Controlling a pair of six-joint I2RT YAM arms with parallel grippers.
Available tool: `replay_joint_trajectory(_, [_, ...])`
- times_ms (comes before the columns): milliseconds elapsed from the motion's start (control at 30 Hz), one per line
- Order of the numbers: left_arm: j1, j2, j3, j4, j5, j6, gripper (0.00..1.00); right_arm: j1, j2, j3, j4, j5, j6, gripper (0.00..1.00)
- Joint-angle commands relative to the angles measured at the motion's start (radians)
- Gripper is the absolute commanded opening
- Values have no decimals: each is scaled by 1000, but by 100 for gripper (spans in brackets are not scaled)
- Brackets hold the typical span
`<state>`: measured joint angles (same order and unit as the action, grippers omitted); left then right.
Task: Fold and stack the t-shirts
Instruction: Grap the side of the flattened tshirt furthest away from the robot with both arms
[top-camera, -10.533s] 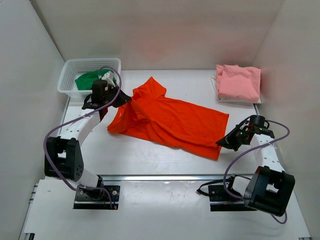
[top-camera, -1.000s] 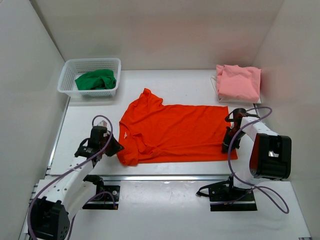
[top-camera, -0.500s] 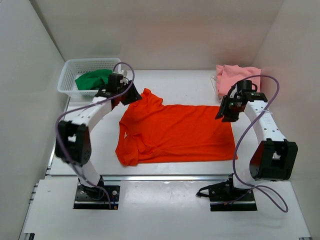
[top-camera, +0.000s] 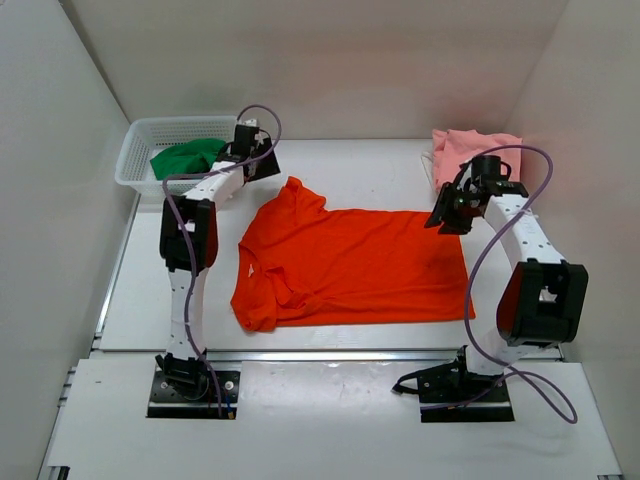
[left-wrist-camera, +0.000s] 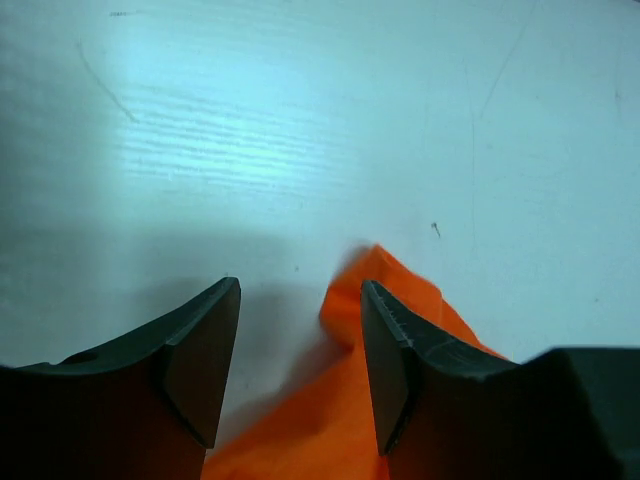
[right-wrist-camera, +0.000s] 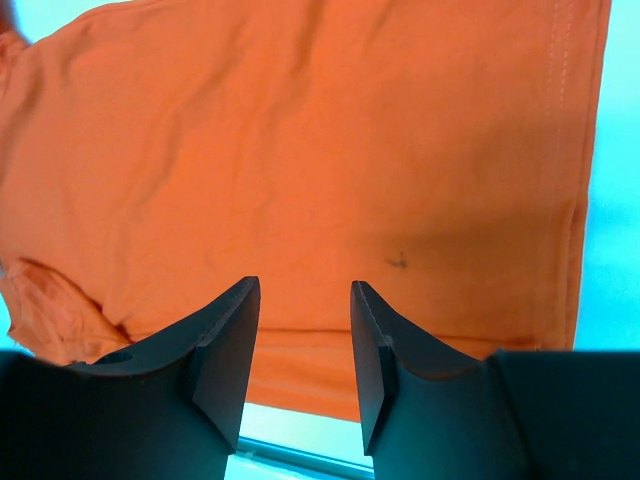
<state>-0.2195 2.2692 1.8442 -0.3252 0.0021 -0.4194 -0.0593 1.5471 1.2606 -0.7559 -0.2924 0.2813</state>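
Counting four: orange shirt (top-camera: 350, 265), pink shirt (top-camera: 465, 148), green shirt (top-camera: 185, 158), white shirt; two end effectors (left-wrist-camera: 300, 320) (right-wrist-camera: 305, 320) spread.

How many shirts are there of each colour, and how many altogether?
Orange shirt: 1
Pink shirt: 1
Green shirt: 1
White shirt: 1
Total: 4
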Motion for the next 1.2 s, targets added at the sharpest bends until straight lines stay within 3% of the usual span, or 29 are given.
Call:
replay_joint_trajectory(0, [-9, 61, 127, -58, 16, 33, 62, -11, 43, 0, 56, -10, 2, 39])
replay_joint_trajectory(233, [-37, 194, 274, -153, 77, 19, 61, -17, 87, 11, 92, -18, 9, 39])
replay_joint_trajectory(367, [-40, 188, 227, -141, 121, 4, 60, -31, 91, -16, 112, -24, 12, 40])
replay_joint_trajectory(500, [-41, 178, 165, -117, 154, -10, 59, -56, 139, -14, 139, 93, 41, 41])
replay_joint_trajectory(600, [-29, 176, 141, -84, 223, -31, 48, -86, 198, 2, 165, 169, 67, 51])
replay_joint_trajectory(700, [-14, 173, 139, -78, 274, -76, 52, -114, 267, 52, 148, 214, 102, 53])
replay_joint_trajectory(767, [-6, 161, 127, -78, 315, -91, 60, -123, 297, 89, 139, 222, 105, 53])
replay_joint_trajectory(967, [28, 116, 81, -23, 435, -148, 64, -114, 341, 111, 179, 213, 133, 55])
replay_joint_trajectory(1033, [22, 118, 70, -20, 438, -148, 64, -106, 355, 117, 187, 226, 140, 60])
replay_joint_trajectory(1167, [28, 93, 18, 29, 466, -177, 64, -102, 380, 138, 181, 223, 145, 60])
